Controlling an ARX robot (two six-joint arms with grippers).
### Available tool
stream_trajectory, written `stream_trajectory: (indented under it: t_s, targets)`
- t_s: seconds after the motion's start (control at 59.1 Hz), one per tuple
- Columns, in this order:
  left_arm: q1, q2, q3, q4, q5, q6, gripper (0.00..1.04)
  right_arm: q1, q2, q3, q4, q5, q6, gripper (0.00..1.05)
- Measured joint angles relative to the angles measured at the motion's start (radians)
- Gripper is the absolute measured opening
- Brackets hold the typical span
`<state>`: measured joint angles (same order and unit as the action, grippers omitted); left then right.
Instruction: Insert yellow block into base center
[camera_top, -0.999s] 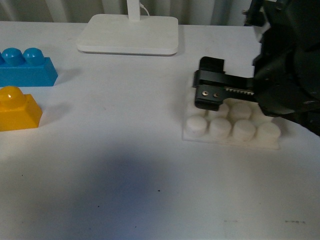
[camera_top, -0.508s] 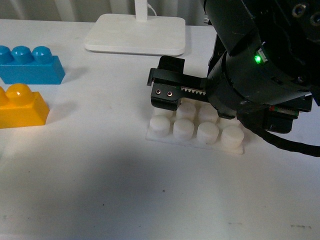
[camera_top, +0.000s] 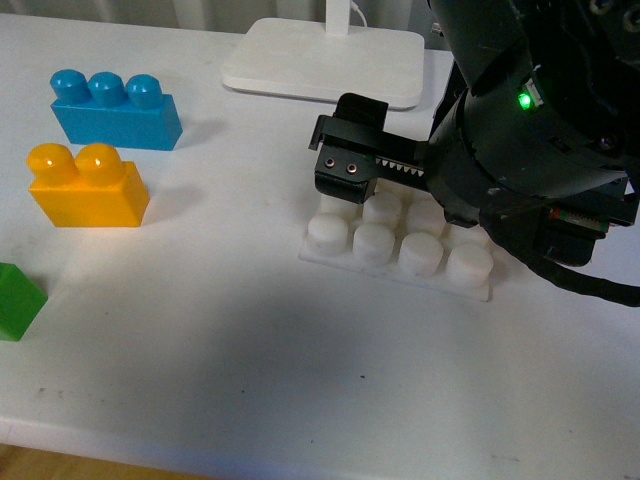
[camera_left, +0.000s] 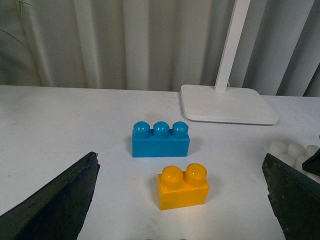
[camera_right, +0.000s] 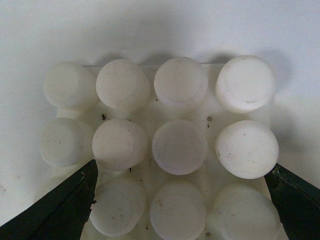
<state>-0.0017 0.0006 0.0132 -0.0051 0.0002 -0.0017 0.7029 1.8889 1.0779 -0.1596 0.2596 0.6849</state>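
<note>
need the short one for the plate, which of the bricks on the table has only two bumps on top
The yellow brick has two bumps. The blue brick behind it has three and is longer; the green piece at the table edge is cut off.

A big white bench (camera_top: 200, 330) fills most of the front view. Its top is smooth and a little dusty, with a few tiny dark specks near the front edge. A soft grey shadow lies across the middle of it. Below the front edge, at the left corner, a thin strip of brown shows.

Near the back edge stands a flat white slab (camera_top: 325, 62) with a thin white pole (camera_left: 231, 42) going straight up from it.

Behind the bench hangs a pale grey curtain (camera_left: 125, 42) with long up-and-down folds. A few thin green leaves (camera_left: 15, 22) peek in at the far left side. The light is soft and even.
</note>
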Motion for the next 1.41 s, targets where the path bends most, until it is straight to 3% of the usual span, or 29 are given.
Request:
stream_trajectory:
  t_s: [0.389,0.745,0.897,1.084,1.321,1.405]
  targets:
    - [0.000,0.000,0.000,0.000,0.000,0.000,0.98,-0.029,-0.051,-0.037,0.043,-0.098,-0.067,0.96]
    - [0.000,0.000,0.000,0.000,0.000,0.000,0.98,-0.126,-0.275,-0.102,0.043,-0.147,-0.183,0.96]
    - [0.000,0.000,0.000,0.000,0.000,0.000,0.98,-0.263,-0.511,-0.208,0.128,-0.130,-0.360,0.96]
    - [0.000,0.000,0.000,0.000,0.000,0.000,0.98,-0.486,-0.787,-0.332,0.204,-0.237,-0.545,0.96]
    - [0.000,0.000,0.000,0.000,0.000,0.000,0.98,-0.803,-1.042,-0.487,0.305,-0.437,-0.568,0.96]
    - [0.000,0.000,0.000,0.000,0.000,0.000,0.98,-0.875,-1.093,-0.525,0.333,-0.448,-0.556,0.96]
